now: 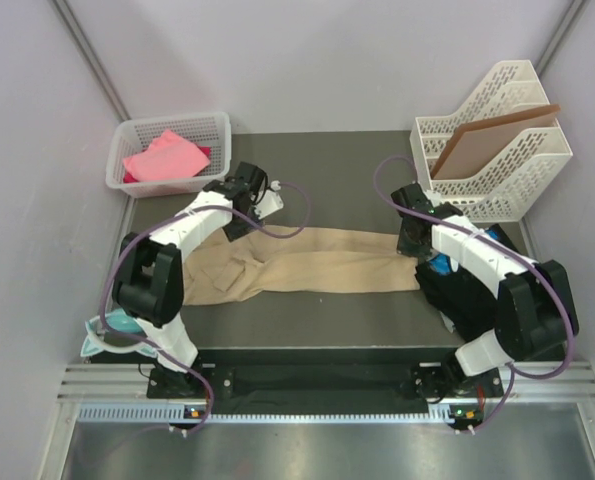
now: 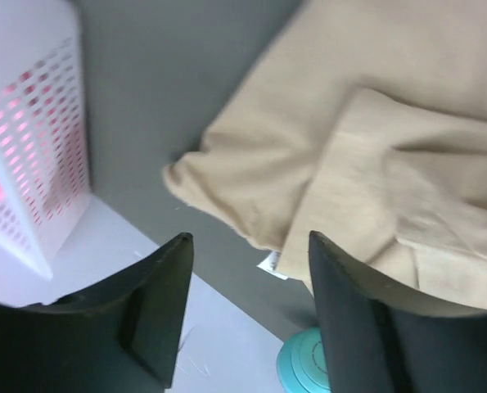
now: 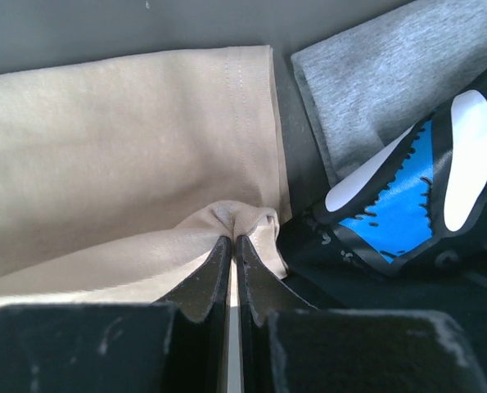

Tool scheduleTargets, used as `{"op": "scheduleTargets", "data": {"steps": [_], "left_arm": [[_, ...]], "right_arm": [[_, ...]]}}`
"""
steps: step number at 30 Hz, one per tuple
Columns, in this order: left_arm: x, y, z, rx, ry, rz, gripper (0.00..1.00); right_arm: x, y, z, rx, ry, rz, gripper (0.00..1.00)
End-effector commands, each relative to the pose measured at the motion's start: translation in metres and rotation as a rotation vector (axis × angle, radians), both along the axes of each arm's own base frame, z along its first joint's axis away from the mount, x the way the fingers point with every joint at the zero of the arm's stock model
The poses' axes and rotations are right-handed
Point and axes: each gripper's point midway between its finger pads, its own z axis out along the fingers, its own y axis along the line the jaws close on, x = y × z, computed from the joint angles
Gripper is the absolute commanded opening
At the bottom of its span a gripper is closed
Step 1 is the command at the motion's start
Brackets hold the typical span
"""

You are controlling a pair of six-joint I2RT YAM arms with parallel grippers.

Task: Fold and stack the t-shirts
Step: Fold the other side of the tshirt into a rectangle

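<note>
Left claw [image 1: 242, 187] hangs open at the tan shirt [image 1: 317, 265], which stretches across mid-bench [image 1: 327, 165]. A pink shirt [image 1: 162, 157] lies in the far-left corner basket [image 1: 220, 140]. Left wrist: jaws apart, the shirt's edge and bare bench below. Right wrist: right claw [image 3: 233, 239] pinches the tan hem, the black-and-blue shirt [image 3: 390, 213] beside it, perhaps touching.

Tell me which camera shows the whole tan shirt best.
The top view: the tan shirt lies stretched across the table, almost end to end. The left wrist view shows only its folded left end; the right wrist view shows only a corner pinched in the right gripper.
</note>
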Motion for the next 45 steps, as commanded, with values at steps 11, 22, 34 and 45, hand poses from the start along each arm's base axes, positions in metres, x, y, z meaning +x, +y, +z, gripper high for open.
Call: {"op": "scheduleTargets", "data": {"steps": [11,22,34,45], "left_arm": [[-0.126,0.012,0.01,-0.191,0.15,0.028,0.65],[-0.152,0.011,-0.051,-0.291,0.373,0.122,0.63],[-0.122,0.021,-0.068,-0.333,0.387,0.194,0.56],[-0.121,0.025,-0.065,-0.463,0.44,0.266,0.55]], "right_arm": [[0.024,0.0,0.012,-0.004,-0.071,0.009,0.0],[0.019,-0.001,0.01,0.002,-0.067,0.006,0.0],[0.015,-0.003,0.009,-0.003,-0.064,0.006,0.0],[0.015,-0.002,0.007,0.002,-0.063,0.01,0.0]]}}
